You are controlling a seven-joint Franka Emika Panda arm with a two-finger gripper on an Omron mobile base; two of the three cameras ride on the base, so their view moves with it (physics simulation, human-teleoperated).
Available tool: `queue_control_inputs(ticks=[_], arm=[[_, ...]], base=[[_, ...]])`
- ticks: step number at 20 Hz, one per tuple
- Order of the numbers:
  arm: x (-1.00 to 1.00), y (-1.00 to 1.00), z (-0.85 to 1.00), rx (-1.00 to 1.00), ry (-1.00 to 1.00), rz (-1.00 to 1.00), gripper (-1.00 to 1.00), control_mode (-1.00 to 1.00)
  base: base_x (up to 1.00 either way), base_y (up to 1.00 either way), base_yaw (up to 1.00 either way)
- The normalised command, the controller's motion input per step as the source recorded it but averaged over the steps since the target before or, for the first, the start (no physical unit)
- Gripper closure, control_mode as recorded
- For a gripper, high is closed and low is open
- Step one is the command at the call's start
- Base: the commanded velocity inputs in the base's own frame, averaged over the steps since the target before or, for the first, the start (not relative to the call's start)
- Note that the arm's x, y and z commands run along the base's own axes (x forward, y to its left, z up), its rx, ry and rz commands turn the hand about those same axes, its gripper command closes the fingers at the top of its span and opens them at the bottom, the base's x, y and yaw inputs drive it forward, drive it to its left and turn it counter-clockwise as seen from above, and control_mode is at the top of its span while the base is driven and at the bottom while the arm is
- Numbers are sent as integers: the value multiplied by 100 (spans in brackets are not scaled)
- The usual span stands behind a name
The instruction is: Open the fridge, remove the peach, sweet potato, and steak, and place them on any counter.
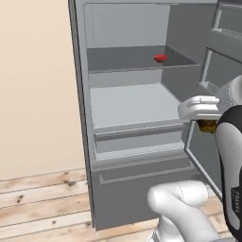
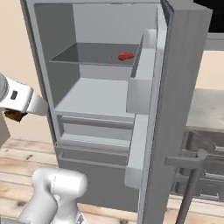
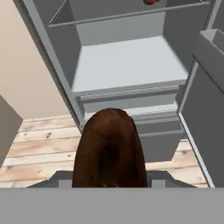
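Observation:
The fridge (image 1: 127, 108) stands open, its door (image 2: 175, 109) swung out to the right. A small flat red steak (image 1: 160, 58) lies on the upper shelf, also red in the right base view (image 2: 125, 56). My gripper (image 1: 206, 122) hangs in front of the fridge at middle-shelf height, shut on the dark brown sweet potato (image 1: 207, 126). The sweet potato (image 3: 109, 151) looms large in the hand view and hides the fingertips. From the right base view the gripper (image 2: 14, 113) holds it left of the fridge body. The peach is out of view.
A counter (image 2: 205, 109) over grey drawers with bar handles sits behind the open door at right. The door bins (image 2: 142, 87) jut inward. A bottom drawer (image 1: 142, 175) closes the fridge base. Wooden floor (image 1: 42, 198) and a beige wall lie left.

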Motion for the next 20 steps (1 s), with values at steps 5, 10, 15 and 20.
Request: queue_control_inputs(ticks=[5,10,15,20], arm=[[0,0,0,0,0,0,100,100],[0,0,0,0,0,0,100,100],[0,0,0,0,0,0,100,100],[0,0,0,0,0,0,100,100]], base=[[-100,-50,0],[-100,-67,0],[-100,-65,0],[-40,-100,-1]])
